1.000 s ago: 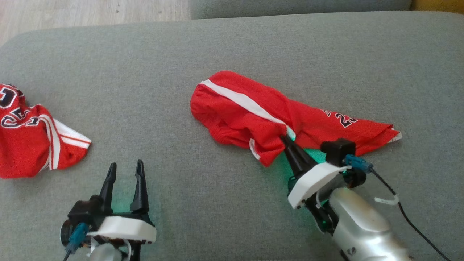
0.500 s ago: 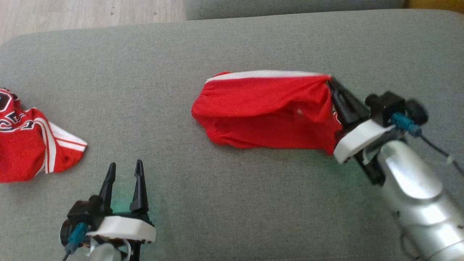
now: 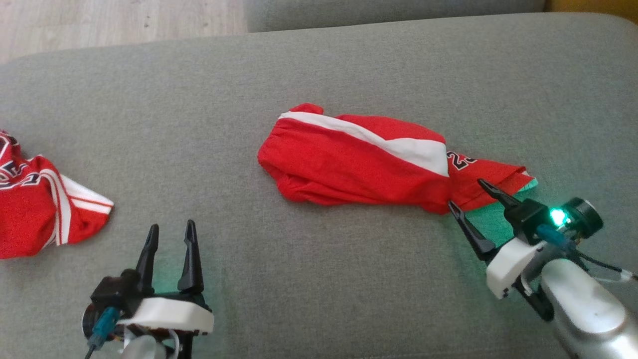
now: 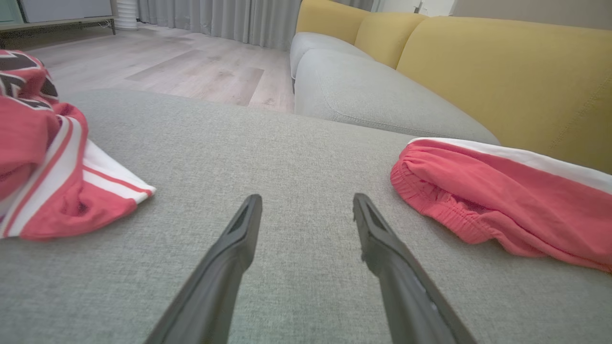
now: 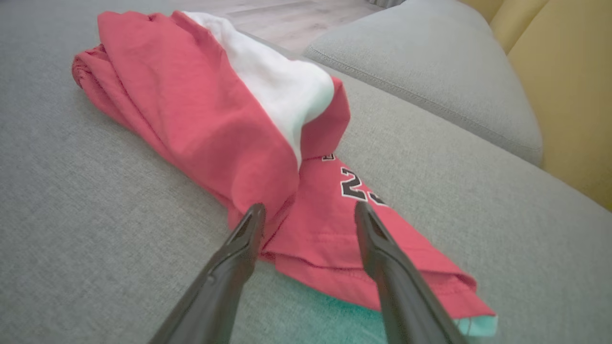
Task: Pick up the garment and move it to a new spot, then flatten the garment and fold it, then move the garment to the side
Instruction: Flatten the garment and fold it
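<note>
Red garment (image 3: 359,164) w/ white side stripe & black number lies bunched lengthwise, centre-right on grey cushion (image 3: 199,89). R gripper (image 3: 466,193) at its right end, jaws apart, nothing held. L gripper (image 3: 172,225) near-left, jaws apart, empty

**Surroundings of the work surface**

A crumpled red jersey (image 3: 30,209) with white stripes and black lettering lies at the left edge of the grey cushion (image 3: 319,289). Beyond: pale wooden floor (image 3: 109,20), another grey seat (image 4: 363,91), yellow backrests (image 4: 502,71), grey curtains (image 4: 229,19).
</note>
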Robot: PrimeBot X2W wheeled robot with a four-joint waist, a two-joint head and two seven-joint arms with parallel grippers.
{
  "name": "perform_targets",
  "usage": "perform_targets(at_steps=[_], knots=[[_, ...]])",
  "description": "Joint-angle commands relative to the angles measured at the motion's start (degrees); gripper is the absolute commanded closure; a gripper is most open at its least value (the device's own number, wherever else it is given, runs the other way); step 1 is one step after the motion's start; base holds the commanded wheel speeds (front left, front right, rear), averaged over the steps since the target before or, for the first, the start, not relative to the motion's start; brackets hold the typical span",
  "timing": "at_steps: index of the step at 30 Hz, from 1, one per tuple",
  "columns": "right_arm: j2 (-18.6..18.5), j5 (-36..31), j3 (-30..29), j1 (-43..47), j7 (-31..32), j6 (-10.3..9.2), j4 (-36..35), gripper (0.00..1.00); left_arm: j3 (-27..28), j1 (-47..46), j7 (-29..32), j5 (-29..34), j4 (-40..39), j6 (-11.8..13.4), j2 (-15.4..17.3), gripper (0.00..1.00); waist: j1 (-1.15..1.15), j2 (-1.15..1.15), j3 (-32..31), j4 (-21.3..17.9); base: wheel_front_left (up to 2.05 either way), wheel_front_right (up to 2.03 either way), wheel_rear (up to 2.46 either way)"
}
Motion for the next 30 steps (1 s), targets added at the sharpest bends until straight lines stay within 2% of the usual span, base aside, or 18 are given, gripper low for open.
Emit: perform_targets(at_steps=[1, 10, 15, 21, 25, 30], knots=[[0.56, 0.52, -1.22, -0.35, -0.37, -0.04, -2.20, 0.00, 1.99, -1.28, -0.29, -0.16, -1.78, 0.21, 0.42, 0.00, 0.00, 0.00, 0.17, -0.30, 0.00, 0.00, 0.00], [9.96, -1.49, -15.48, 6.93, -0.37, -0.04, -11.28, 0.00, -0.96, -6.91, -0.29, -0.62, -2.85, -0.21, 0.42, 0.00, 0.00, 0.00, 1.61, -1.60, 0.00, 0.00, 0.00], [13.71, -4.06, -18.32, 7.90, -0.37, -0.04, -13.11, 0.00, -6.01, -14.51, -0.29, -3.45, -0.24, -0.39, 0.42, 0.00, 0.00, 0.00, 3.03, -2.43, 0.00, 0.00, 0.00], [15.87, -5.01, -18.01, 7.33, -0.37, -0.04, -13.22, 0.00, -14.47, -24.67, -0.29, -12.42, 11.72, -0.41, 0.42, 0.00, 0.00, 0.00, 4.48, -4.46, 0.00, 0.00, 0.00], [16.25, -5.03, -17.94, 7.17, -0.37, -0.04, -13.18, 0.00, -18.05, -30.45, 0.11, -15.44, 21.19, -0.42, 1.15, 0.00, 0.00, 0.00, 5.23, -6.03, 0.00, 0.00, 0.00], [16.37, -5.11, -18.46, 7.42, -0.37, -0.04, -13.45, 0.00, -22.29, -34.11, 0.51, -18.07, 28.59, -0.42, 2.12, 0.00, 0.00, 0.00, 5.87, -7.15, 0.00, 0.00, 0.00]])
